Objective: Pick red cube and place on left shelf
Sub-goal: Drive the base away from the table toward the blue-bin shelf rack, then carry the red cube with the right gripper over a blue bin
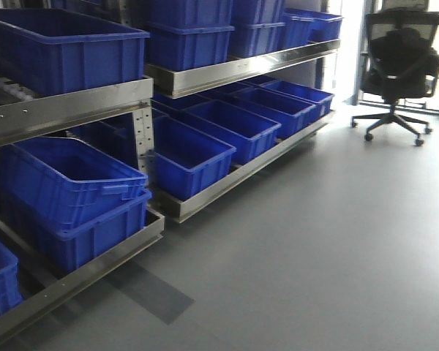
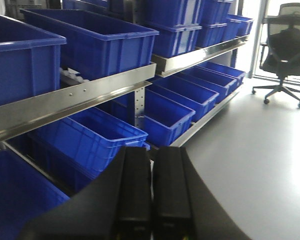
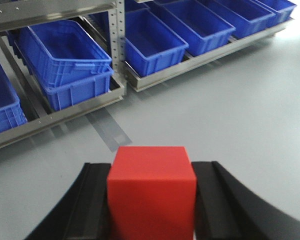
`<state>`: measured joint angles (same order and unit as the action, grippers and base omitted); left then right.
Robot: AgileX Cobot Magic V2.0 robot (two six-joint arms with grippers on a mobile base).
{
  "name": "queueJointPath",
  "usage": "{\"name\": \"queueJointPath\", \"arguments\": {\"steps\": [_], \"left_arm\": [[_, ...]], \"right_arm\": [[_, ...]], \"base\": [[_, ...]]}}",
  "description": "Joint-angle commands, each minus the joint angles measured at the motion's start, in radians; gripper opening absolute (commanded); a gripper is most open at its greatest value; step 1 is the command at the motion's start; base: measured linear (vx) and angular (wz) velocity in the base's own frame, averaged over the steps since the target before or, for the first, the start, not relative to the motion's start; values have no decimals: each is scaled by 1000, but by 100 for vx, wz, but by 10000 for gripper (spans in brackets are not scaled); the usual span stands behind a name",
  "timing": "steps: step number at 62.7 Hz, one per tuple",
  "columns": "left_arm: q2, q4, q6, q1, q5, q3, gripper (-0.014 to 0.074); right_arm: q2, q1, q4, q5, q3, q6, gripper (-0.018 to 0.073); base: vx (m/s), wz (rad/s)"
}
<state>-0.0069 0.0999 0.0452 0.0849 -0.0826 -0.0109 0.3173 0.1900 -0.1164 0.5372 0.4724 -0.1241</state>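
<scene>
The red cube (image 3: 151, 192) fills the bottom of the right wrist view, clamped between the two black fingers of my right gripper (image 3: 151, 200), held above the grey floor. My left gripper (image 2: 150, 190) is shut and empty, its two black fingers pressed together, pointing toward the steel shelf rack (image 2: 75, 97). The left shelf unit (image 1: 66, 106) with its blue bins stands at the left of the front view. Neither gripper shows in the front view.
Steel shelf racks hold several blue plastic bins (image 1: 186, 153) on two levels along the left. A black office chair (image 1: 399, 66) stands at the back right. Grey floor (image 1: 314, 248) lies to the right of the racks, with a darker patch (image 1: 150, 292).
</scene>
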Motion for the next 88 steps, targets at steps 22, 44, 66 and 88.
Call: {"name": "queueJointPath", "arguments": {"steps": [22,44,66,88], "left_arm": [[-12,1,-5,6,89,-24,101],[-12,1,-5,6,89,-24,102],[-12,1,-5,6,89,-24,101],[-12,1,-5,6,89,-24,102]], "right_arm": [[10,-6,-6,-84,28,-4,139],[10,-6,-6,-84,28,-4,139],[10,-6,-6,-84,28,-4,139],[10,-6,-6,-84,28,-4,139]], "base": [[60,67],[47,106],[32,47],[20,7]]}}
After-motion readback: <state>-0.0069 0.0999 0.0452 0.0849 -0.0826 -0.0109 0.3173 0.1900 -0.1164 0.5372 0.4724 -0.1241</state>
